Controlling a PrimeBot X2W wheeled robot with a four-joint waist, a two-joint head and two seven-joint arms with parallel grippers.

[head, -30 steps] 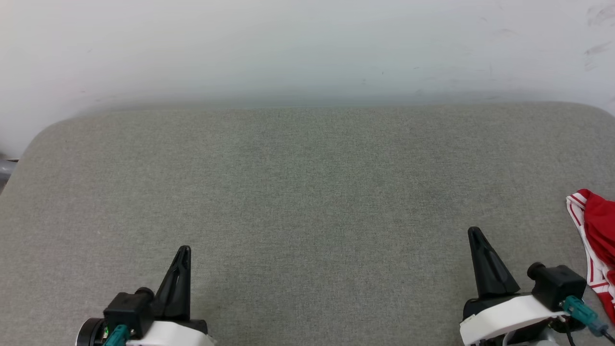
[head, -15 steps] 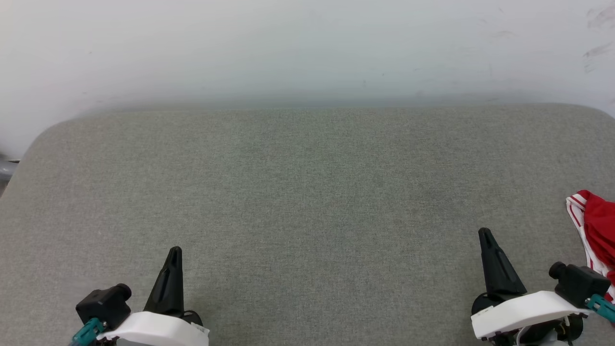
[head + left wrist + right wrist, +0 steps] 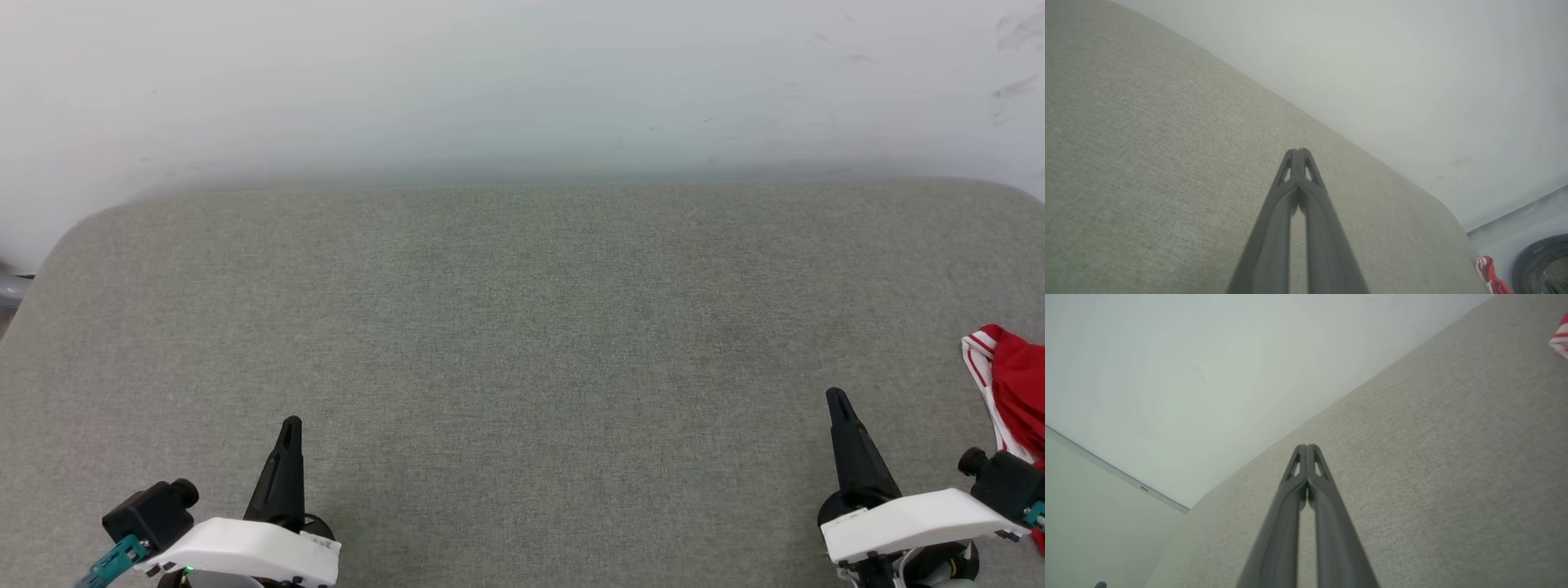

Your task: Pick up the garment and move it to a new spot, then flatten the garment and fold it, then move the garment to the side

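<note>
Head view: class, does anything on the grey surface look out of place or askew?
Yes: the red garment lies rumpled at the right edge of the grey surface, beside the right gripper, not spread flat.

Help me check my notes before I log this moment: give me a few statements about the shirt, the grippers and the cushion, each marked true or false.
1. The garment lies at the right edge of the grey padded surface. True.
2. The right gripper holds the garment. False: its jaws are shut on nothing, and it sits apart from the garment, to the garment's left in the head view.
3. The left gripper is shut, its two fingers pressed together. True.
4. The garment lies spread flat in the middle of the surface. False: it sits at the far right edge, cut off by the head view's border.
</note>
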